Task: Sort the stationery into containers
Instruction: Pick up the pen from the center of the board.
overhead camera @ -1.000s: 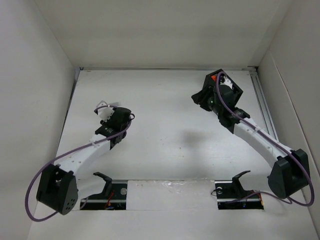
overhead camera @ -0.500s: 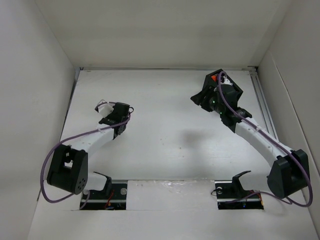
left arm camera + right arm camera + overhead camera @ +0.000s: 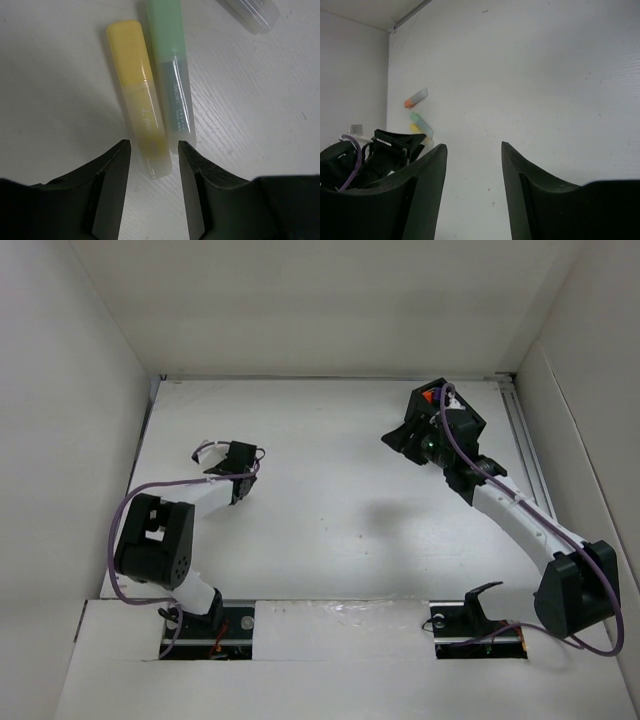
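In the left wrist view a yellow highlighter (image 3: 137, 95) and a green highlighter (image 3: 172, 75) lie side by side on the white table. A pale one (image 3: 250, 12) lies at the top right. My left gripper (image 3: 154, 167) is open just above the table, with the yellow highlighter's near end between its fingertips. In the top view the left gripper (image 3: 240, 452) hides them. My right gripper (image 3: 403, 436) is open and empty beside the black slotted box (image 3: 462, 418), where an orange cap (image 3: 428, 395) shows. The right wrist view shows orange (image 3: 416, 98), green (image 3: 421, 124) and yellow (image 3: 415, 128) highlighters.
White walls close the table at the left, back and right. A metal rail (image 3: 525, 440) runs along the right side. The left arm's elbow block (image 3: 155, 540) stands near the front left. Two black stands (image 3: 205, 605) (image 3: 470, 605) sit at the near edge.
The left arm has folded up, its elbow block rising, and its gripper has moved a little toward the back. The right arm has barely moved.
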Robot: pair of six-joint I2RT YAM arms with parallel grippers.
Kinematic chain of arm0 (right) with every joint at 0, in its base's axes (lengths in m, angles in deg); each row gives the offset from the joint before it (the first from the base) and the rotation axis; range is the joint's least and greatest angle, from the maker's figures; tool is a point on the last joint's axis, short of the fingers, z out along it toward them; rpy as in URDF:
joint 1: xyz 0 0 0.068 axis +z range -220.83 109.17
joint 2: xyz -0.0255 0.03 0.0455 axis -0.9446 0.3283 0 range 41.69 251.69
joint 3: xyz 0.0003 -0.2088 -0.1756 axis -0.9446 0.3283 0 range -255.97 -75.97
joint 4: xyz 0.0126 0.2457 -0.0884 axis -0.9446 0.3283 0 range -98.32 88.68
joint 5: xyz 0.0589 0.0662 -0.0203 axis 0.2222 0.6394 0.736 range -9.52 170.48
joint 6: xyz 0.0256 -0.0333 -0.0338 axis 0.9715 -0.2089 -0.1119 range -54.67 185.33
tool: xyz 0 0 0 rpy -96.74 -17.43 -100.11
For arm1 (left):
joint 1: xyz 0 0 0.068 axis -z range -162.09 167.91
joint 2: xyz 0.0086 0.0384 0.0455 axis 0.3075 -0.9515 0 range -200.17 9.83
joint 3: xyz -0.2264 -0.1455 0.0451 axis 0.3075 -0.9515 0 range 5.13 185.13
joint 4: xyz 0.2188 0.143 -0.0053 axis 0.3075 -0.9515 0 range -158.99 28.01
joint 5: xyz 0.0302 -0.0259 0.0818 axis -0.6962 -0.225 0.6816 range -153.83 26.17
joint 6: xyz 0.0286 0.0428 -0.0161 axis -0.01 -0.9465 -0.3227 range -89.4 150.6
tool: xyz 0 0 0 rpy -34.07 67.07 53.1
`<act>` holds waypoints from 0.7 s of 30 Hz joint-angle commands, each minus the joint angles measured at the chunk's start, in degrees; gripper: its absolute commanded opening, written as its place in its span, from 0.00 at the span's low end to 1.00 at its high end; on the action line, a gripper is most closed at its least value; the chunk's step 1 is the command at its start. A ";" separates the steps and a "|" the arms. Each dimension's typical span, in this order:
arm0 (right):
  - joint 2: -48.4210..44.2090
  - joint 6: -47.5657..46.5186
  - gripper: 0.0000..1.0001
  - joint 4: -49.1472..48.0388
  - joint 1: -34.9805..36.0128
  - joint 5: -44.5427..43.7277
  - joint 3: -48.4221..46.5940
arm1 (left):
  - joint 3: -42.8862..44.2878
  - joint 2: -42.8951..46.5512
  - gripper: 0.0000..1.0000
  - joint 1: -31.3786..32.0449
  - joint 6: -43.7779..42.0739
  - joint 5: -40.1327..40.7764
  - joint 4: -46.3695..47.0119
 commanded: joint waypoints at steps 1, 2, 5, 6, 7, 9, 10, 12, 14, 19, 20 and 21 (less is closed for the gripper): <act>-1.28 -0.43 0.54 -2.78 -0.28 1.15 0.10 | 2.36 -1.04 0.39 -0.41 -0.70 -0.02 0.69; -1.27 -0.43 0.54 -2.78 -0.28 1.15 0.10 | 2.36 -1.05 0.38 -0.41 -0.70 -0.54 0.69; -1.27 -0.43 0.54 -2.78 -0.81 0.53 0.10 | 0.86 -1.58 0.33 -1.90 -0.70 -1.77 2.00; -1.27 -0.43 0.54 -2.78 -0.81 0.53 0.10 | 0.17 -1.58 0.31 -2.43 -0.70 -2.30 2.00; -1.27 -0.43 0.54 -2.78 -0.81 0.53 0.10 | -0.36 -2.10 0.31 -2.43 -0.70 -2.83 2.00; -1.27 -0.43 0.54 -2.78 -0.81 1.06 0.10 | -0.89 -2.11 0.24 -2.44 -0.70 -2.83 2.53; -1.27 -0.43 0.54 -2.78 -0.81 1.06 0.10 | -0.90 -2.11 0.22 -2.44 -0.70 -2.83 2.53; -1.27 -0.43 0.56 -2.78 -1.33 0.53 0.62 | -2.21 -0.97 0.20 -2.44 -0.70 -3.36 1.92; -1.27 -0.43 0.56 -2.78 -1.33 1.05 0.62 | -3.08 -0.18 0.22 -2.44 -0.70 -3.89 1.92; -1.80 -0.43 0.58 -2.78 -1.86 1.06 0.62 | -3.80 1.84 0.31 -2.44 -1.84 -5.81 1.05; -2.32 -0.43 0.58 -2.78 -2.47 1.06 0.62 | -3.80 2.46 0.33 -2.44 -2.45 -5.82 0.43; -2.32 -0.43 0.58 -2.78 -2.48 1.06 1.15 | -4.32 2.47 0.33 -2.44 -2.45 -6.87 0.42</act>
